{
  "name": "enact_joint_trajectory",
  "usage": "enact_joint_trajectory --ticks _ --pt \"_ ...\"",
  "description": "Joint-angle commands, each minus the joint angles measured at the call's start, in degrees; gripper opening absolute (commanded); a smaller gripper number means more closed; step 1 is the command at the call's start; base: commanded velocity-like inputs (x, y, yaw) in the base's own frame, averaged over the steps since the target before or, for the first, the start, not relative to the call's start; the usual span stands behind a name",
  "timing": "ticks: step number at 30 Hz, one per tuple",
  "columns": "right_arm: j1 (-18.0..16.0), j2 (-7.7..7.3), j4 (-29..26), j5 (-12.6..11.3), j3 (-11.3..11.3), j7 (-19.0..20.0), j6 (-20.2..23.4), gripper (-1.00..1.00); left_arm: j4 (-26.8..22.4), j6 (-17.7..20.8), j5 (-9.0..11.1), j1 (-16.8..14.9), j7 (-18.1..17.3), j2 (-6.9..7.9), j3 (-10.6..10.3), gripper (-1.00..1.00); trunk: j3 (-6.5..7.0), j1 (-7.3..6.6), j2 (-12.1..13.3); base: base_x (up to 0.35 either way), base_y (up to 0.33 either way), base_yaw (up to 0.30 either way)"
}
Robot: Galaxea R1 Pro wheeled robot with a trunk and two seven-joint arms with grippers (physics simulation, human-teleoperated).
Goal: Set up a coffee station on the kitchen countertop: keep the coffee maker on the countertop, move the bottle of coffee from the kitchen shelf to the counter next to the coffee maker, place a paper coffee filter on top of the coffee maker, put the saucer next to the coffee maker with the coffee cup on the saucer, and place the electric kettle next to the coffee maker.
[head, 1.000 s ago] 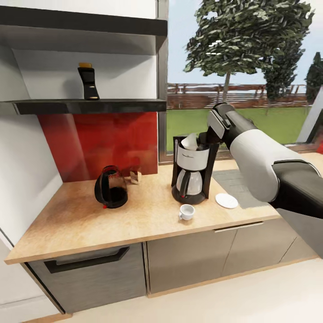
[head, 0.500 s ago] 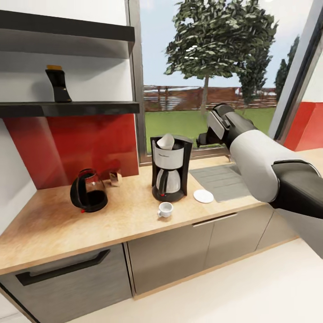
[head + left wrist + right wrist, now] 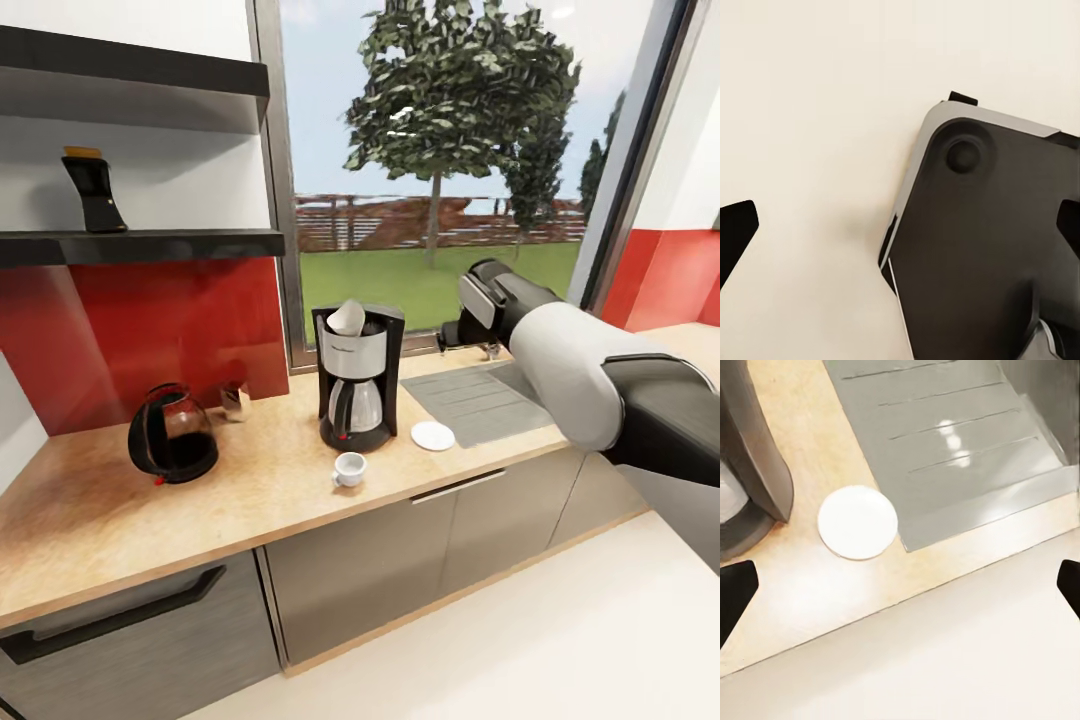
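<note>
Head view: the coffee maker (image 3: pixel 354 378) stands on the wooden countertop (image 3: pixel 250 490) with a paper filter (image 3: pixel 347 317) on top. The saucer (image 3: pixel 433 435) lies just beside it, the coffee cup (image 3: pixel 349 469) in front, off the saucer. Kettle (image 3: pixel 166 446) well apart, bottle of coffee (image 3: pixel 92 190) up on the shelf (image 3: pixel 150 243). The right gripper (image 3: pixel 450 332) hangs over the sink drainboard (image 3: pixel 475 400); I cannot tell there how its fingers stand.

Left wrist view: fingertips spread wide over pale floor and the robot's dark base (image 3: pixel 982 247), nothing between them.

Right wrist view: tips wide apart, empty, above the saucer (image 3: pixel 858 522). It looks thin, stiff, glazed, likely slippery: pinch it at the rim.
</note>
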Motion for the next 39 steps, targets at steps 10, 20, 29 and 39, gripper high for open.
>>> enact_joint_trajectory --ticks 10,20,29,39 --pt "2.0 -0.25 10.0 0.0 0.0 0.0 -27.2 1.0 -0.1 -0.3 0.1 0.0 -0.1 0.07 0.4 1.0 -0.13 0.04 -0.1 0.0 0.0 -0.001" --pt "7.5 -0.31 10.2 0.1 0.0 -0.1 -32.1 1.0 -0.2 -0.3 0.1 0.0 -0.1 -0.01 0.4 1.0 -0.13 0.04 -0.1 0.0 -0.002 0.0" --pt "13.8 -0.34 10.2 0.3 0.0 -0.3 -44.1 1.0 -1.5 -0.4 0.1 0.0 -0.1 -0.02 0.4 1.0 -0.13 0.04 -0.1 -0.037 -0.139 0.0" --pt "17.9 -0.43 10.2 0.4 0.0 -0.2 -48.1 1.0 -2.1 -0.4 0.1 -0.1 -0.1 -0.08 0.4 1.0 -0.13 0.04 -0.1 -0.005 -0.011 0.0"
